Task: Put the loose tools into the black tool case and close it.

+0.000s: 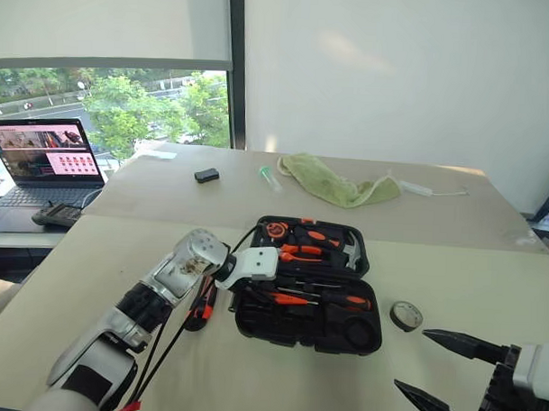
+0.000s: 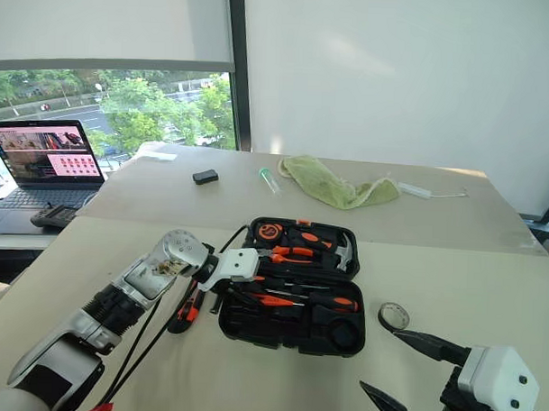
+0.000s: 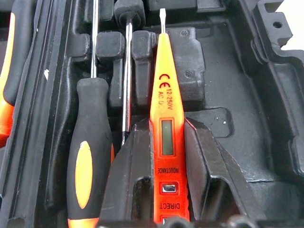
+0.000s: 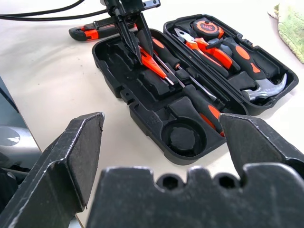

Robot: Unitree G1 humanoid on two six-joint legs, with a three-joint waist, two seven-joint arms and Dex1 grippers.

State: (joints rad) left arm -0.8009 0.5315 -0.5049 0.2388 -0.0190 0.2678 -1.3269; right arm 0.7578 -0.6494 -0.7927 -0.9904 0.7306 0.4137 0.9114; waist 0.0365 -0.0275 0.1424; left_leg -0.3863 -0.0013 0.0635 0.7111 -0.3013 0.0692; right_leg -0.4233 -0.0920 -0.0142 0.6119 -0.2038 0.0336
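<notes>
Left gripper [image 3: 168, 156] reaches into the near half of the open black tool case [image 1: 252, 326], its two fingers [image 3: 130, 175] lying along either side of the orange tester pen [image 3: 164, 102]; whether they still press on the pen or have just let go cannot be told. Beside the pen, two long screwdrivers [image 3: 90, 156] with orange-and-black handles lie in the moulded slots. Just outside the case, on the arm's side of this gripper, the orange-and-black utility knife [image 4: 92, 32] lies on the cream table [image 1: 101, 254]. Beyond the gripper, the far half of the case holds the orange-handled pliers [image 1: 302, 253], a tape measure [image 1: 275, 229] and the steel-headed hammer [image 4: 266, 88]. Right gripper [image 1: 431, 369] hangs well apart from the case, near its other end, jaws spread wide and holding nothing; a small roll of tape [image 1: 406, 315] lies between it and the case.
</notes>
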